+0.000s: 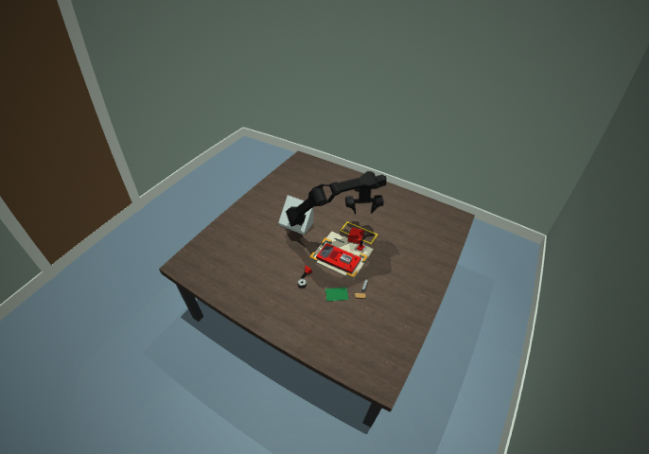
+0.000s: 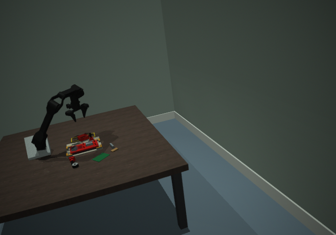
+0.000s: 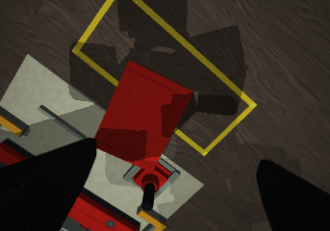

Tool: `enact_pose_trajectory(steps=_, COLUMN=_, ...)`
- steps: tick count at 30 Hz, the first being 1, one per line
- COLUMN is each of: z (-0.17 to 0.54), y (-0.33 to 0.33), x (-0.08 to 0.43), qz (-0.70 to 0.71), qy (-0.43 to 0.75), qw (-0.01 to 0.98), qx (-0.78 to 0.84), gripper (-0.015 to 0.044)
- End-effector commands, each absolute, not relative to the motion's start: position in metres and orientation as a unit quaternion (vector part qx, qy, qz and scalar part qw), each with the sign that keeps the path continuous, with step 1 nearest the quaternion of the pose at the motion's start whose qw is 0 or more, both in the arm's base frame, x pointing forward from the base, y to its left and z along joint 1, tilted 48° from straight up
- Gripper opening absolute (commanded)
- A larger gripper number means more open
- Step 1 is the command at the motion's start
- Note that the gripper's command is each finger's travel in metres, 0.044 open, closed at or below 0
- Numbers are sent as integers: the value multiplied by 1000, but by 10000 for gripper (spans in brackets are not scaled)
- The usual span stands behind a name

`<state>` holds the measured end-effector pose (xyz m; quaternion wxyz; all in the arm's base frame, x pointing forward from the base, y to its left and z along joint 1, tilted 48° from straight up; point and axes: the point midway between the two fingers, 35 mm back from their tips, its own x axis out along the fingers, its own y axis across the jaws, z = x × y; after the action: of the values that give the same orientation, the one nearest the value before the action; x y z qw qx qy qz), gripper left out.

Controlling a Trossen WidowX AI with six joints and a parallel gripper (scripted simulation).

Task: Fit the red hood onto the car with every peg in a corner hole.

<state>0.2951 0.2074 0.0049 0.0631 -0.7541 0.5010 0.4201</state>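
Top view, read left to right. Noted white base plate [image 1: 289, 201] [image 2: 29, 154] well left of the jaws. Logged wheel [image 1: 302, 283] [image 2: 75, 165] and small red piece [image 1: 307, 270] [image 2: 72, 158] below and left of them. Found chassis [image 1: 338, 257] [image 2: 84, 147] [image 3: 100, 214] below-left of the jaws, in the jig on pale board [image 1: 333, 235] [image 2: 69, 143] [image 3: 25, 84]; engine in place, hood off the pegs. Recorded green sheet [image 1: 337, 294] [image 2: 100, 157] farther down. Observed hood [image 1: 356, 235] [image 2: 83, 137] [image 3: 143, 113] beneath the jaws, apart from both fingers, overlapping the board's edge and yellow outline [image 1: 361, 228] [image 2: 71, 139] [image 3: 189, 46]; could not tell exact tilt. Noted black stick [image 1: 361, 244] [image 2: 90, 134] [image 3: 148, 194] on red base beside hood, also below the jaws. Recorded gripper [image 1: 363, 213] [image 2: 80, 119] [image 3: 177, 157] raised, jaws wide apart, clamped on nothing. Logged tan block [image 1: 359, 295] [image 2: 114, 149] and grey piece [image 1: 364, 285] [image 2: 111, 145] below the jaws, past the chassis.
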Motion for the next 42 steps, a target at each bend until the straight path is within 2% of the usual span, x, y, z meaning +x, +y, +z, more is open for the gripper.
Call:
enact_pose_trajectory(steps=1, z=3, y=189, x=298, qz=235, qy=614, qw=294, qx=-694, gripper=440)
enact_pose_trajectory(steps=9, z=0, y=174, x=300, qz=-11, qy=658, qw=530, qx=-535, gripper=440)
enact_pose_trajectory(steps=19, z=-1, y=159, x=300, qz=-229, qy=618, qw=676, qx=-330, gripper=440)
enact_pose_trajectory(steps=30, z=-4, y=145, x=299, qz=-437, qy=495, qw=748, qx=-67, gripper=440)
enact_pose_trajectory(steps=39, z=-7, y=135, x=298, qz=-565, qy=344, qw=734, qx=154, gripper=440)
enact_pose_trajectory(steps=42, z=-7, y=133, x=298, qz=-578, qy=321, qw=727, qx=183, gripper=440)
